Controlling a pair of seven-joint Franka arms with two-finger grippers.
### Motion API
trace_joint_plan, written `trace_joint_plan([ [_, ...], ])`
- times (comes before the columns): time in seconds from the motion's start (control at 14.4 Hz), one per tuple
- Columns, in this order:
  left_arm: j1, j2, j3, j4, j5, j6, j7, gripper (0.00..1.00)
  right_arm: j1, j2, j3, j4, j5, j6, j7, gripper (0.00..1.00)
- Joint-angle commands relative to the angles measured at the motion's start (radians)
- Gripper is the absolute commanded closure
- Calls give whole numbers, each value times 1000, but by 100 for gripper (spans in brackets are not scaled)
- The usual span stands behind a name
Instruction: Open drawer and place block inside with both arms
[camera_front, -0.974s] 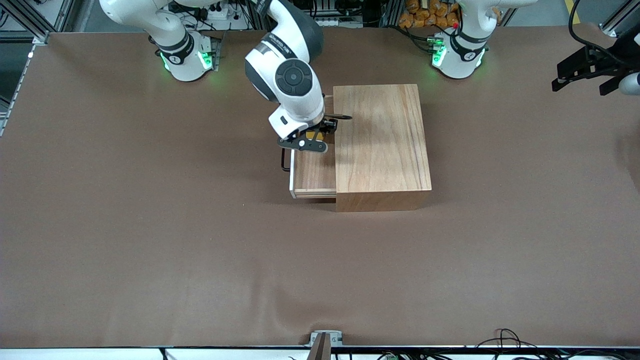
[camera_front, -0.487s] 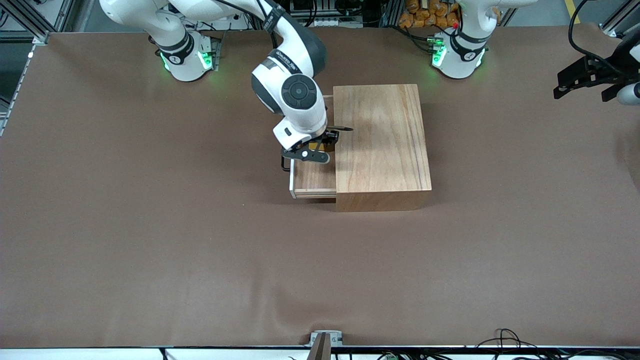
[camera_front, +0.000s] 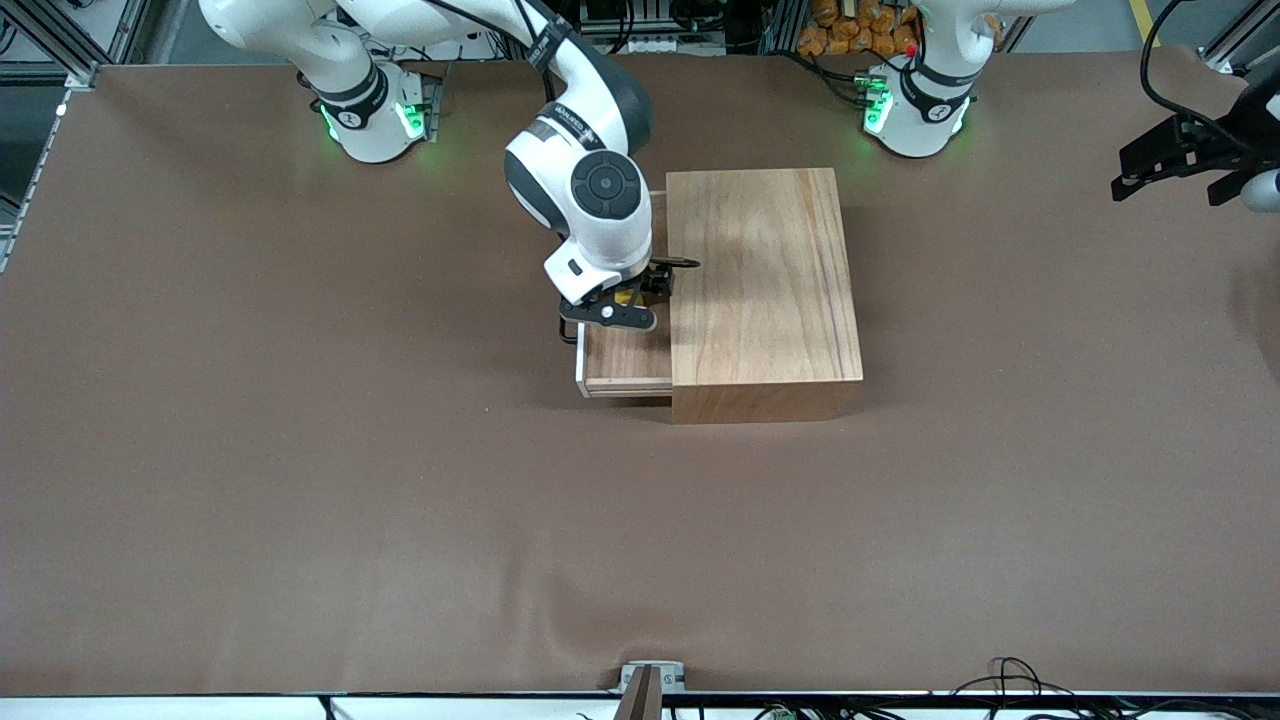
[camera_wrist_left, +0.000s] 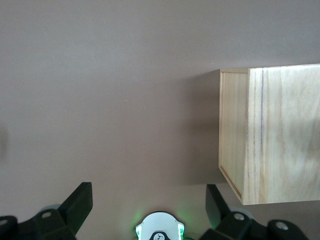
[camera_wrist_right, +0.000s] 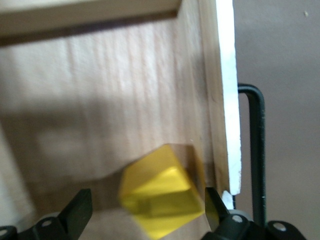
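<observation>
While right gripper (camera_front: 628, 297) hangs low over open drawer (camera_front: 628, 355), its fingers (camera_wrist_right: 80, 207) stand spread, block (camera_wrist_right: 161, 197) between them, blurred, not clamped, tilted on one corner inside drawer close to white front edge. Black wire handle (camera_wrist_right: 256, 150) just outside that edge. Drawer juts from wooden box (camera_front: 762, 290) mid-counter (camera_front: 300, 480). Left gripper (camera_front: 1172, 158) waits, fingers (camera_wrist_left: 80, 205) spread, above counter's edge at left arm's end.

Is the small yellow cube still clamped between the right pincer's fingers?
No: in the right wrist view the small yellow cube sits apart from both fingers of the open right pincer, over the light-wood drawer.
</observation>
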Motion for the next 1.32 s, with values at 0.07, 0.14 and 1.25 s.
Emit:
trace_joint_plan([
  [0.07, 0, -4, -2, -1, 16, 10, 9, 0, 4, -92, -4, 27, 10, -63, 28, 0],
  [0.14, 0, -2, -3, 4, 18, 10, 12, 0, 1, -106, -6, 48, 11, -100, 24, 0],
  [1.25, -1, 9, -5, 28, 19, 9, 21, 0, -431, -336, -8, 101, -3, -496, -472, 0],
])
